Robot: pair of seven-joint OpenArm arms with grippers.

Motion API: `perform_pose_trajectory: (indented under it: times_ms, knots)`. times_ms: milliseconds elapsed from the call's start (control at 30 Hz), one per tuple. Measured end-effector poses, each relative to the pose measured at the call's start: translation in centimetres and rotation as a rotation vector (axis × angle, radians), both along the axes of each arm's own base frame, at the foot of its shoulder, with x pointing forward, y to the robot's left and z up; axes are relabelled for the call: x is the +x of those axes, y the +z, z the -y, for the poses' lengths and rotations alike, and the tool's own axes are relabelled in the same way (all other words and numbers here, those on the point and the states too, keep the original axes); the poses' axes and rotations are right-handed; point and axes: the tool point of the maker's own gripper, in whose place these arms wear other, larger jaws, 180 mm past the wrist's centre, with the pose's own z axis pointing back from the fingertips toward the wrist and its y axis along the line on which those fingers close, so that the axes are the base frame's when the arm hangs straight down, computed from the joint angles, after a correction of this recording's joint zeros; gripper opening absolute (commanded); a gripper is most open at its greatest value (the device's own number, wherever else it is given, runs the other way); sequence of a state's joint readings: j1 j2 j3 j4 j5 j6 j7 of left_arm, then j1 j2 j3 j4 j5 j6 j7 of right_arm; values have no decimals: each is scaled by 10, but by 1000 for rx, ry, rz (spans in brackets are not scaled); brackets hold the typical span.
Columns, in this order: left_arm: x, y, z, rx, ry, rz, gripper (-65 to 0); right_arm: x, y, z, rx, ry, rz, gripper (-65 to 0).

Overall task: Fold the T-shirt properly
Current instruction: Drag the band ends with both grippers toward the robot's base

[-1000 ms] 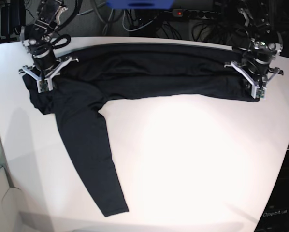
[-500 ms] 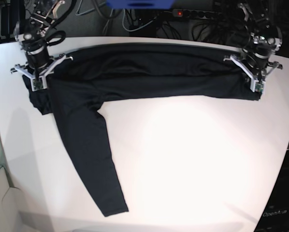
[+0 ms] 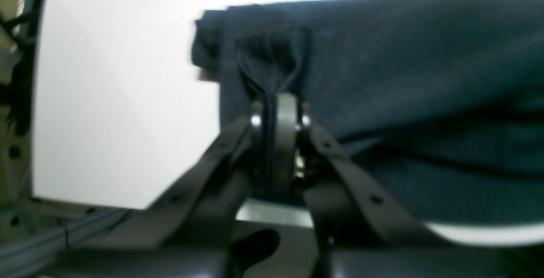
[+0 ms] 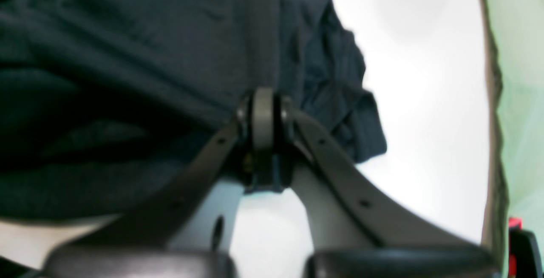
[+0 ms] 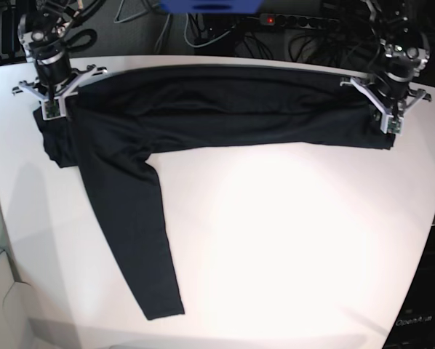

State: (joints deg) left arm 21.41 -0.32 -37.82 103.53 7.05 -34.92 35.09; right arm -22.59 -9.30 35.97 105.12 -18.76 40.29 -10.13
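Black knit T-shirt [image 5: 225, 105] is lying stretched in a long band across the far side of the white counter [image 5: 290, 240], one long sleeve [image 5: 134, 225] trailing toward the near edge on the base view's left.

Left tool [image 3: 276, 103] is pinching a gathered fold of the T-shirt [image 3: 382, 69] at the band's end; fingers pressed together with cloth between them, fabric puckering up just beyond the tips. In the base view this tool [image 5: 392, 113] is sitting at the far right corner of the counter.

Right tool [image 4: 263, 108] is likewise clamping the T-shirt [image 4: 127, 48], fingers closed on a thin edge of cloth; a crumpled bunch [image 4: 335, 82] is lying just beside it on the counter [image 4: 425, 78]. In the base view this tool [image 5: 50, 102] is at the far left corner.

Against the frames from a second ago: both tools are sitting farther back and farther apart. The band is being pulled flatter and longer, with fewer wrinkles near its ends. The sleeve's cuff end is lying farther from the near edge and more to the left than before.
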Motion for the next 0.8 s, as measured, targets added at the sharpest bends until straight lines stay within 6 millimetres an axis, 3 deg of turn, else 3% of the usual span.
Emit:
perform_pose_trajectory:
  times_ms: [67, 200, 367, 667, 800]
  knots:
    - [-5, -2, 1, -10, -30, -17, -650, -2, 1, 5, 3, -20, 4, -650]
    - [-13, 5, -26, 24, 32, -13, -650, -6, 3, 17, -7, -54, 8, -650]
    - [-19, 9, -42, 43, 75, -10, -650, -6, 3, 18, -7, -57, 8, -650]
    - [-19, 7, -40, 37, 73, -12, -650, -8, 2, 18, -6, -57, 3, -648]
    - [-29, -13, -39, -2, 85, -60, -650, -15, -2, 18, -7, -58, -19, -648]
